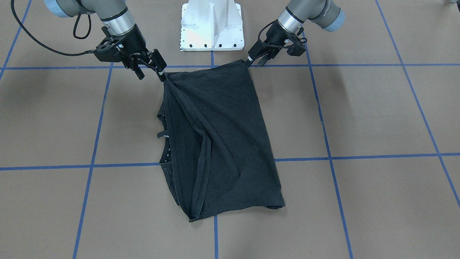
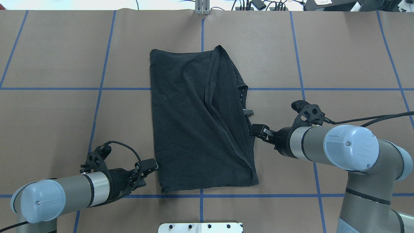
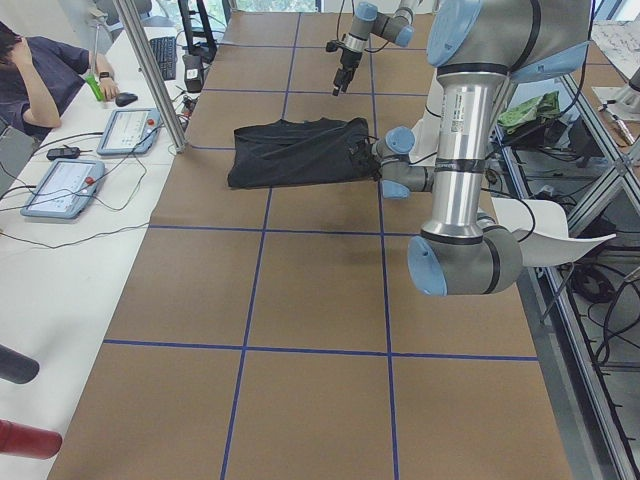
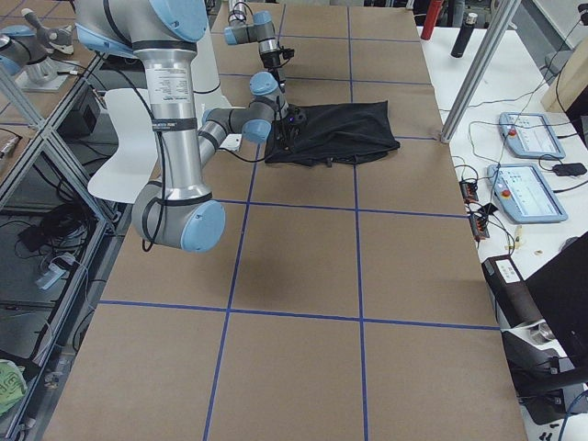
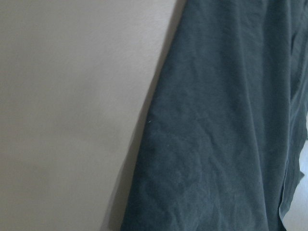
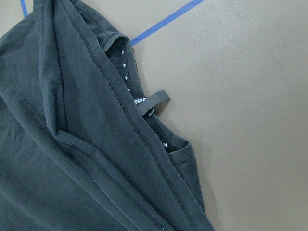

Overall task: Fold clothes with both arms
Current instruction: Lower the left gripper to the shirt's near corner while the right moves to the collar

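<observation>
Apparently between folds, left gripper (image 1: pixel 255 63) and right gripper (image 1: pixel 151 73) hover spread, empty, beside the black T-shirt (image 1: pixel 222 136); next, pinch its corners.

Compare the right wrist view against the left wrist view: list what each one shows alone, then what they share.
Only the right wrist view: the collar with a small loop sticking out, stitched hems folded across each other, and a strip of blue tape.
Only the left wrist view: nothing new, just a plain wrinkled stretch of cloth with one straight edge.
Both: the black shirt lying on the brown table.
</observation>
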Motion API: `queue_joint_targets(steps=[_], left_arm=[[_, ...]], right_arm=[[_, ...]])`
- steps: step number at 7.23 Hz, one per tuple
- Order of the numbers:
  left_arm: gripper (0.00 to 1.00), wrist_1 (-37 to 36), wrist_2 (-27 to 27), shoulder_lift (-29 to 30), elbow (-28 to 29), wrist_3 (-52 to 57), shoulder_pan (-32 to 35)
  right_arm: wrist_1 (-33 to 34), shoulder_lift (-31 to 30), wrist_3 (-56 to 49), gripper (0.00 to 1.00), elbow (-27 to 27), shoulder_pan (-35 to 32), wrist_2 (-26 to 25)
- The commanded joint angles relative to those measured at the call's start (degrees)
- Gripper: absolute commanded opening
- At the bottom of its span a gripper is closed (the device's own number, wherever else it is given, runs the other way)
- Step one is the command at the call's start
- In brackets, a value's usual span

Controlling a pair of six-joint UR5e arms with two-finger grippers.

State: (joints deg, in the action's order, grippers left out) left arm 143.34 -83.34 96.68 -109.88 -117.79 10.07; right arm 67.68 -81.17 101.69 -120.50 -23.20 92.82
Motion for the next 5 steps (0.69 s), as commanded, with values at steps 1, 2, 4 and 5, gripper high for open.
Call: queue_joint_targets(steps=[1, 2, 4, 5], left_arm=[[0.99, -0.34, 1.78, 3.06, 3.42, -1.48, -2.49], [0.99, -0.34, 1.61, 2.99, 3.79, -1.13, -3.72], [0.95, -0.34, 1.52, 3.24, 3.88, -0.78, -5.32], [0.77, -0.34, 1.52, 3.25, 3.88, -0.78, -5.41]], right_arm=[[-0.17, -0.04, 0.00, 1.00, 0.09, 0.00, -0.01], [-0.18, -0.04, 0.00, 1.00, 0.09, 0.00, -0.01], [-0.17, 0.04, 0.00, 1.00, 0.09, 0.09, 0.08], [-0.18, 0.13, 0.00, 1.00, 0.00, 0.09, -0.01]])
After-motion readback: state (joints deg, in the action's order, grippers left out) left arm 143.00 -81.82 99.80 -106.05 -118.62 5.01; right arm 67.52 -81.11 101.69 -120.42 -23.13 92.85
